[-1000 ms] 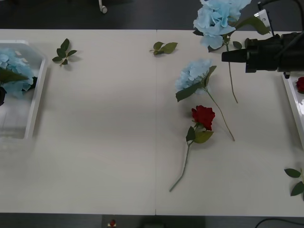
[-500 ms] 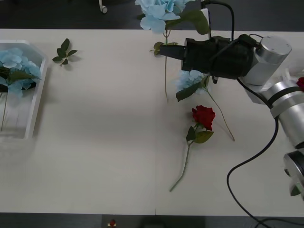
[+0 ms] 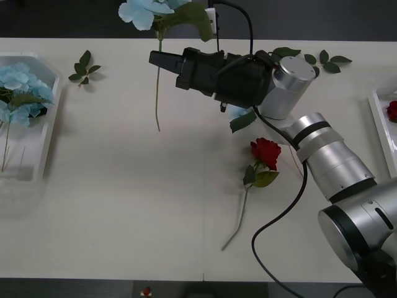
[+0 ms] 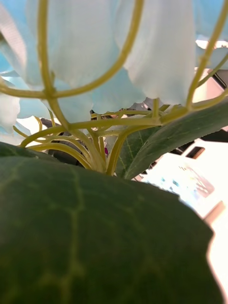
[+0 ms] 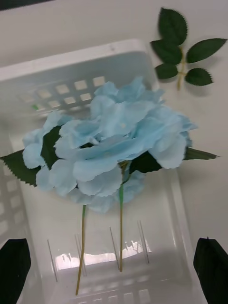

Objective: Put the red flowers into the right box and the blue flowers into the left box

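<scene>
**Blue flower in carry toward the left box; release not yet due**

My right claw [image 3: 160, 59] is closed on a blue hydrangea [image 3: 144, 10], gripping it on the stem just under the bloom. The stem hangs free below the grip, clear of the surface [image 3: 124, 186]. In the right wrist view the flower's leaf [image 4: 95, 228] and petal stalks sit directly against the lens, which agrees with a grip high on the stem.

All places below are given from the left box [image 3: 48, 133]. The claw and its flower hang well apart from the box, out toward the middle of the surface. The box already holds blue hydrangeas [image 5: 111, 142], stems lying along its ribbed bottom. My left claw [image 5: 114, 266] hovers directly over the box, fingers spread wide and empty. A loose leaf sprig [image 3: 83, 67] lies just beside the box's far corner. Farther off than the carried flower lie a red rose [image 3: 265, 152] and a second blue hydrangea [image 3: 239, 113], largely hidden under my right arm. On the opposite edge of the surface, the right box [image 3: 379, 127] shows one red bloom inside.

Judgement: this is the transport step for a blue flower. The next move calls for continued travel until the bloom is above the box, then lowering and opening. The hovering left claw occupies that space, so I would withdraw it or prepare a handover.
</scene>
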Robot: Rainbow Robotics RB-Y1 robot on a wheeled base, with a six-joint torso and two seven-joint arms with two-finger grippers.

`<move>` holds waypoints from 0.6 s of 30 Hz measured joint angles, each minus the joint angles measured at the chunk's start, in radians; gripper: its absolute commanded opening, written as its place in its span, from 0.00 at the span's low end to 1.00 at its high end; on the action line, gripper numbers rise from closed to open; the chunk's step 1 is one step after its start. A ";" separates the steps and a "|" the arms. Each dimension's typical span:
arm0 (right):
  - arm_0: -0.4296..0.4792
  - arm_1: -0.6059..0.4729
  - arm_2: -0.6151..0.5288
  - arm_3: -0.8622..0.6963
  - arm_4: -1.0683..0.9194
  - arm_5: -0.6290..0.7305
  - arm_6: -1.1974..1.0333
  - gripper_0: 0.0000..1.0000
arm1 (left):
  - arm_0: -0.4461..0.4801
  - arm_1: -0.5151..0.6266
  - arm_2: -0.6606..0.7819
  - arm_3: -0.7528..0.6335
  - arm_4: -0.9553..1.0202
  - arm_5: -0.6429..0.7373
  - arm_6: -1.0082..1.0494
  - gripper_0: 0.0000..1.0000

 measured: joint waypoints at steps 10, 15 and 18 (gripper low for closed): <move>-0.016 0.083 0.000 0.000 0.000 -0.050 -0.002 0.00 | 0.000 0.000 -0.011 -0.001 0.478 0.220 -0.264 1.00; -0.016 0.087 0.000 0.000 0.000 -0.062 -0.003 0.00 | 0.000 -0.006 -0.115 -0.001 0.746 0.270 -0.306 1.00; -0.016 0.087 0.000 0.000 -0.001 -0.061 -0.003 0.00 | 0.000 -0.025 -0.203 -0.001 0.871 0.271 -0.307 1.00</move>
